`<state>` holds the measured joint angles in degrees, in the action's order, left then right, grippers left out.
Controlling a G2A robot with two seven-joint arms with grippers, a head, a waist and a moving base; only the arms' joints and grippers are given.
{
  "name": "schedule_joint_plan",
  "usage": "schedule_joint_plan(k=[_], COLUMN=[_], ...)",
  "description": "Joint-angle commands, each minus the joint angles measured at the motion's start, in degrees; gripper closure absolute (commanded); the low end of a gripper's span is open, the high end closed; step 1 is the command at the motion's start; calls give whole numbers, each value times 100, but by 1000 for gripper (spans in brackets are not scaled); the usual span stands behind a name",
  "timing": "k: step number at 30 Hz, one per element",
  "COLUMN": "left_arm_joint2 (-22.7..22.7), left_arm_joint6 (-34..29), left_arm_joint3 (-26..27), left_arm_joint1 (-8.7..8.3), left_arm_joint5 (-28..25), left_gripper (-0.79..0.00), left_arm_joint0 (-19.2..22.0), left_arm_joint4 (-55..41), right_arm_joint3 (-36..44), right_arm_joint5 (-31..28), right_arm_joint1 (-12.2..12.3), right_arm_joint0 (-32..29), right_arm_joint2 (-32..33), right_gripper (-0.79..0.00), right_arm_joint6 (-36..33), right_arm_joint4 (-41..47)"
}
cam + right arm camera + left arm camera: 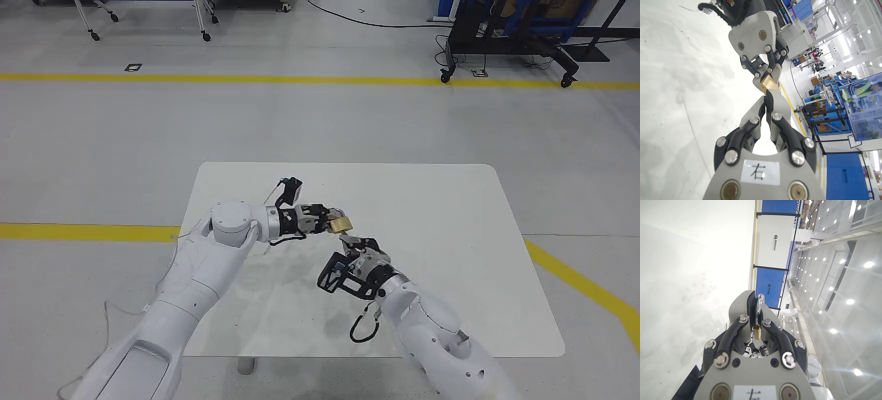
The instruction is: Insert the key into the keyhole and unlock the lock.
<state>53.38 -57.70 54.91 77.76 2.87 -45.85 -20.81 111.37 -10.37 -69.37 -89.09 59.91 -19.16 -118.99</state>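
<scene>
1. Table (480, 200) is lying under both arms, which are meeting above its middle.
2. Left gripper (322, 220) is clamping its fingers on the lock (769, 84), holding it in the air.
3. Right gripper (767, 97) is pressing its fingers together, with the tips touching the lock.
4. Key is hiding from view; insertion seems to be in hand, and it is calling next for a straight push, then a turn.

Over the middle of the table (450, 200), the padlock (769, 84) sits in the left gripper (330, 222) — the right gripper (767, 96) lies just nearer the robot and slightly right, tips against the padlock's near end
</scene>
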Motion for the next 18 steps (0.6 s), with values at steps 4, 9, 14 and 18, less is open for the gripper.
schedule_joint_plan(k=[4, 9, 14, 18], left_arm_joint2=[-31, -40, -37, -27], left_arm_joint6=[-69, -97, -97, -33], left_arm_joint3=[52, 122, 227, 318], left_arm_joint1=[0, -11, -29, -45], left_arm_joint5=[-123, -332, -558, -720], left_gripper=[0, 0, 0, 0], left_arm_joint0=[-1, -11, -35, -74], left_arm_joint4=[74, 195, 345, 471], right_arm_joint3=[1, -64, -217, -428], right_arm_joint5=[56, -205, -1010, -1500], right_arm_joint1=[-9, 8, 68, 97], right_arm_joint0=[-108, -209, -294, -281], right_arm_joint2=[301, 792, 1312, 1537], right_gripper=[0, 0, 0, 0], right_arm_joint6=[96, 532, 1015, 1219], right_arm_joint4=[805, 2037, 3186, 3870])
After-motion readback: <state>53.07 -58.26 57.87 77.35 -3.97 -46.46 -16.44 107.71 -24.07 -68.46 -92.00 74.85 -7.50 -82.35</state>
